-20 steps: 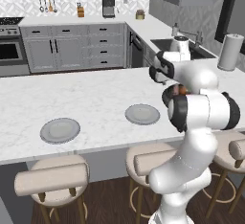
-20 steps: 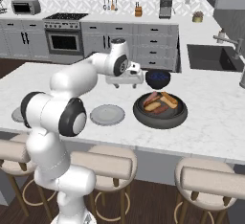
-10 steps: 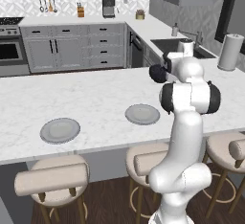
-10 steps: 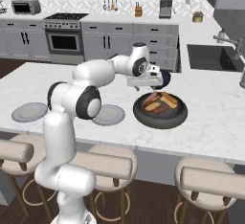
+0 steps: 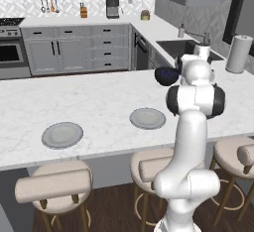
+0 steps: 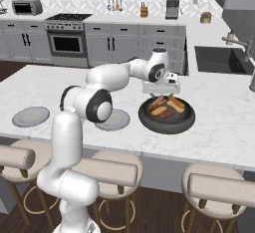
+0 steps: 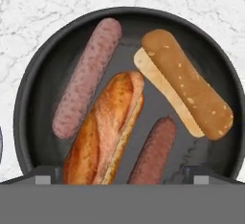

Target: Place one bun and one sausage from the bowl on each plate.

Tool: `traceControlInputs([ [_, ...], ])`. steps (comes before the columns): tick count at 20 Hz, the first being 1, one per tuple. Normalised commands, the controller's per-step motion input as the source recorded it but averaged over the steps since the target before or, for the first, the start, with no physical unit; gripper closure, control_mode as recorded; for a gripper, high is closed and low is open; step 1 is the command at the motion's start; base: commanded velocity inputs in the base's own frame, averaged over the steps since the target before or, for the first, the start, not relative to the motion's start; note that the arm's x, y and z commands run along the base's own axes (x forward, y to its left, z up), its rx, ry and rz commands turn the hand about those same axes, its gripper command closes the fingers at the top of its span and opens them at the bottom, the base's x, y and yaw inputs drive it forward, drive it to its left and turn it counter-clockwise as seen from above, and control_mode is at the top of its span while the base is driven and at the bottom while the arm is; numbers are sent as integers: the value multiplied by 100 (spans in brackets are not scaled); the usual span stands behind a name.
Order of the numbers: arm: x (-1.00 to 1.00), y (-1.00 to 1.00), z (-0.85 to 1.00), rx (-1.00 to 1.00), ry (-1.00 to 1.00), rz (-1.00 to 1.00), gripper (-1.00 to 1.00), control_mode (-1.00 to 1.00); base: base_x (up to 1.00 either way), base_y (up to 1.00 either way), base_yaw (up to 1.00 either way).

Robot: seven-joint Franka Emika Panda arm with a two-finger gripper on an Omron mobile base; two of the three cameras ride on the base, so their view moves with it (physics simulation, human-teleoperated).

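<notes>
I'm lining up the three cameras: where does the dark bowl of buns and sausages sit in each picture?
Left base view: bowl hidden behind the arm.
Right base view: right of centre on the counter, under the gripper.
Hand view: its rim rings the frame.
Shared landmark: the white marble counter.

Two buns (image 7: 103, 127); two sausages (image 7: 88, 77); two bowls (image 7: 28, 98); two plates (image 5: 62, 135)
</notes>
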Motion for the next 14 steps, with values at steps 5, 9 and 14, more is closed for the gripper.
traceControlInputs([
  [5, -18, 8, -50, 0, 0, 3, -100, -100, 0, 0, 0],
  [9, -14, 11, -13, 0, 0, 2, -100, -100, 0, 0, 0],
  [14, -11, 13, -31, 0, -1, 0, -100, -100, 0, 0, 0],
])
